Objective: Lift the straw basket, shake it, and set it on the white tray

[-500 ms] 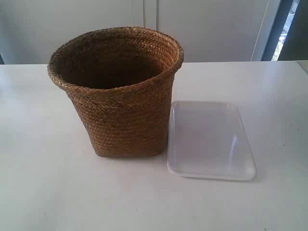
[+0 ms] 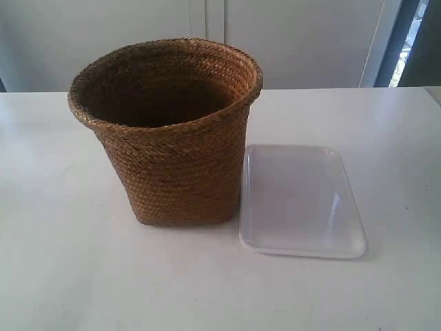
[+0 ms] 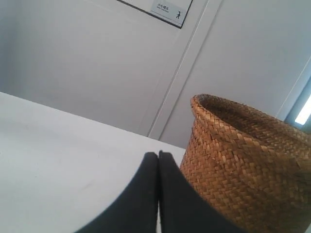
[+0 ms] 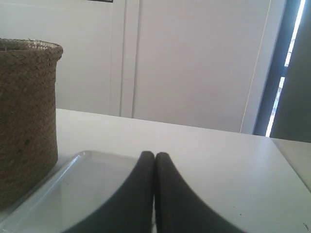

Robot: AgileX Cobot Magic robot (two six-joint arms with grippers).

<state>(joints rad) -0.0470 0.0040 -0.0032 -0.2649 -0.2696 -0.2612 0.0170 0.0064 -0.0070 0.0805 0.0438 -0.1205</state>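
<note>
Starting from scratch, by the look of it: basket (image 2: pixel 172 158) upright on the table (image 2: pixel 69 276), not yet lifted, nothing gripping it. Flat and bare at the basket's 4 o'clock in the exterior view, tray (image 2: pixel 300 200), its near rim touching the basket's base or just shy of it; cannot tell which. Closed tight on nothing, left gripper (image 3: pixel 158 160), low over the table with the basket's wall near it. Likewise closed up and empty, right gripper (image 4: pixel 154 158), low and close to the tray, basket off to one side. Judged as the reach-and-grasp step, not begun. Next, by that judgement: part both grippers, bring one to the rim at 9 o'clock and the other at 3 o'clock, then pinch the braided rim or squeeze the walls from both sides and raise straight up. Needs care over the flare and the weave: soft straw likely to give under a squeeze, and the tray close enough to get nudged on the way in.
</note>
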